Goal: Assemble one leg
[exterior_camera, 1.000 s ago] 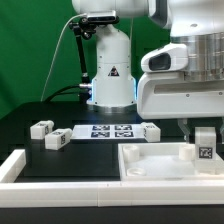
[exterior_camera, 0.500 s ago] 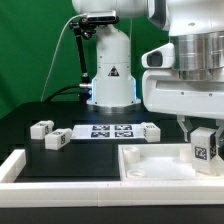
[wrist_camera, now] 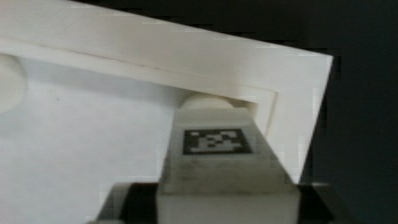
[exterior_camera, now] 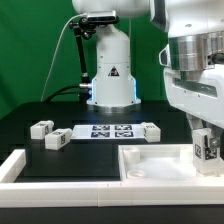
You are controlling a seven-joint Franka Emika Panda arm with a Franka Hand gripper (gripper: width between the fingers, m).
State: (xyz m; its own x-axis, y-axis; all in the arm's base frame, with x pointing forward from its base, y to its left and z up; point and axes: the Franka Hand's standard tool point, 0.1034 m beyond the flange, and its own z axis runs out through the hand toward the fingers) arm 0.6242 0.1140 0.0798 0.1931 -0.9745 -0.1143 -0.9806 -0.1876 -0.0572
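Observation:
My gripper (exterior_camera: 206, 143) is shut on a leg (exterior_camera: 205, 147), a small white block with a black-and-white tag, and holds it upright over the right corner of the large white rimmed tray-like part (exterior_camera: 150, 162). In the wrist view the leg (wrist_camera: 219, 150) sits between my fingers, its far end at the part's inner corner (wrist_camera: 267, 100). Three more legs lie on the black table: two at the exterior view's left (exterior_camera: 41, 128) (exterior_camera: 57, 140) and one to the right of the marker board (exterior_camera: 150, 130).
The marker board (exterior_camera: 108, 131) lies flat in the middle of the table. The robot's white base (exterior_camera: 110, 70) stands behind it. A white rim (exterior_camera: 12, 167) borders the table at the front left.
My gripper has turned in place with the leg, over the tray-like part's right corner.

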